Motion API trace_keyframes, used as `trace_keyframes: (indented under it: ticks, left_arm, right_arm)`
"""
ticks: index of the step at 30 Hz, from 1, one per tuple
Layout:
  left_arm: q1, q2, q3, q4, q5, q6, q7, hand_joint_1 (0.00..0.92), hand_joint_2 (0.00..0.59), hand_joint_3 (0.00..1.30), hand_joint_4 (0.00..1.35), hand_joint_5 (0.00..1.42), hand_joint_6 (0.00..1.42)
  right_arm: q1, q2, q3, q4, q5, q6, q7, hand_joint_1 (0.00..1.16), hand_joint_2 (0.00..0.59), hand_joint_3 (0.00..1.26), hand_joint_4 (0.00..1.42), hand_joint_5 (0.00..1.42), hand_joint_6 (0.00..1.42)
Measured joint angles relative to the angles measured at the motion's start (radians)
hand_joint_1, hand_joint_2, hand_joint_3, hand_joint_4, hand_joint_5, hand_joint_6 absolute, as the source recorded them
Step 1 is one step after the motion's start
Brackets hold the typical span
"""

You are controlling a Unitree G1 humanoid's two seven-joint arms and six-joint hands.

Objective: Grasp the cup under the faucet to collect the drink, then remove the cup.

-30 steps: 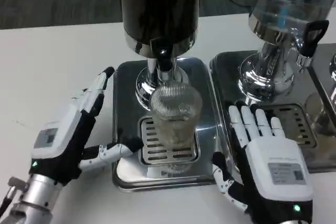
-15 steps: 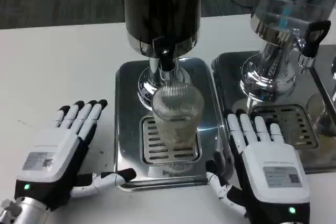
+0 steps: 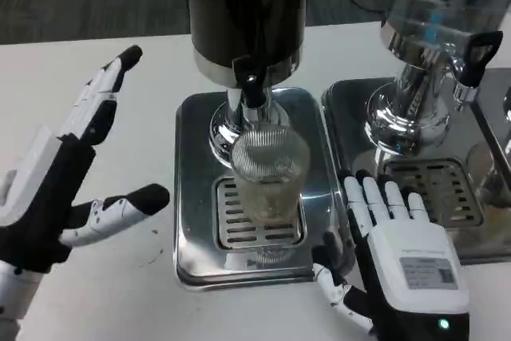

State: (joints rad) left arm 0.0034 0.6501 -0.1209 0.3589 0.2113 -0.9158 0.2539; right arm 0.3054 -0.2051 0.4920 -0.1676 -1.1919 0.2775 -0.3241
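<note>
Stood upright under the faucet: cup, between spread left robot hand and nearer, spread right robot hand.

The cup is clear, with thin ridges all around it. It stands on a shiny metal tray with a slotted metal grate. The faucet is shiny metal with a black tip. The tank above it looks dark and glossy. The counter is white, smooth and matt. Each hand, left and right, looks like smooth white and black plastic.
</note>
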Motion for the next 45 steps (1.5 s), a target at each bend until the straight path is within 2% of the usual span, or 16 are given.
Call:
trace_keyframes:
  ticks: [4,6,8,10,18,26,33,45]
  left_arm:
    - [-0.033,-0.007,-0.011,-0.052,-0.278,-0.022,-0.253,0.000,0.076,0.00,0.00,0.00,0.00]
    - [-0.046,-0.020,-0.018,-0.055,-0.347,-0.008,-0.332,0.000,0.077,0.00,0.00,0.00,0.00]
    - [-0.077,-0.048,-0.028,-0.058,-0.448,0.042,-0.471,0.000,0.080,0.00,0.00,0.02,0.00]
    - [-0.096,-0.072,-0.029,-0.062,-0.485,0.068,-0.542,0.000,0.080,0.00,0.00,0.03,0.00]
    - [-0.156,-0.161,-0.006,-0.073,-0.490,0.128,-0.696,0.000,0.077,0.00,0.00,0.05,0.00]
    - [-0.196,-0.218,0.024,-0.058,-0.477,0.156,-0.771,0.000,0.078,0.00,0.00,0.09,0.03]
    - [-0.197,-0.237,0.037,-0.058,-0.454,0.155,-0.790,0.000,0.088,0.02,0.00,0.13,0.06]
    - [-0.168,-0.232,0.065,-0.064,-0.392,0.136,-0.796,0.000,0.095,0.10,0.00,0.18,0.12]
  right_arm:
    - [0.000,0.002,-0.002,0.000,0.005,0.000,0.000,0.23,0.420,0.00,0.00,0.00,0.00]
    - [0.000,0.003,-0.003,0.000,0.006,0.000,0.000,0.24,0.421,0.00,0.00,0.00,0.00]
    - [-0.001,0.004,-0.003,0.000,0.006,0.000,0.000,0.24,0.423,0.00,0.00,0.00,0.00]
    - [0.000,0.006,-0.003,0.000,0.006,0.000,0.000,0.24,0.423,0.00,0.00,0.00,0.00]
    - [0.014,0.020,-0.003,0.000,0.006,0.006,-0.003,0.26,0.422,0.00,0.00,0.00,0.00]
    - [0.022,0.038,-0.003,0.000,0.007,0.009,-0.009,0.27,0.430,0.00,0.00,0.00,0.00]
    - [0.021,0.038,-0.004,0.000,0.007,0.009,-0.009,0.28,0.431,0.00,0.00,0.00,0.00]
    - [0.013,0.037,-0.004,0.000,0.019,0.009,-0.009,0.28,0.432,0.00,0.00,0.00,0.00]
